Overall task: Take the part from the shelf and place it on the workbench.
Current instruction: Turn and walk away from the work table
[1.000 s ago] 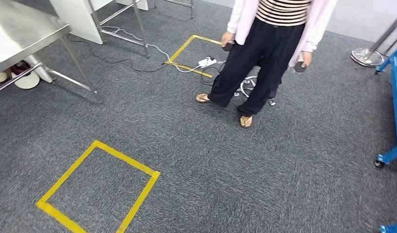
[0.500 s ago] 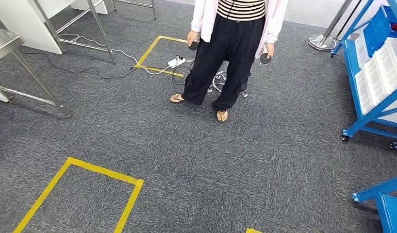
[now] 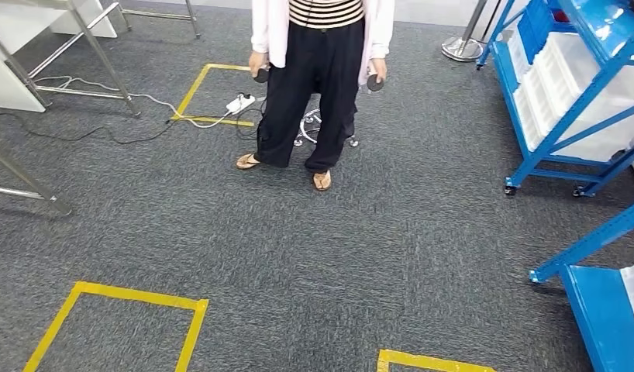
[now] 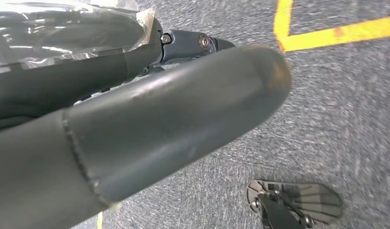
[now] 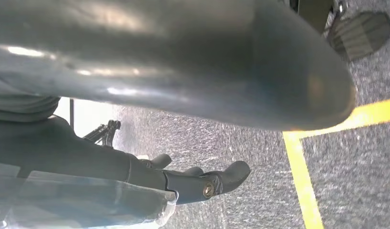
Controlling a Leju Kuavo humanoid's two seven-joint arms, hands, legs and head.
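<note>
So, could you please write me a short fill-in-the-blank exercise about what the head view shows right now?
1. The shelf rack on the right has a frame coloured ____.
2. The squares taped on the carpet are ____.
3. The person ahead wears a top with ____ under a light jacket.
4. The person's trousers are ____.

Missing words: blue; yellow; stripes; black
</note>
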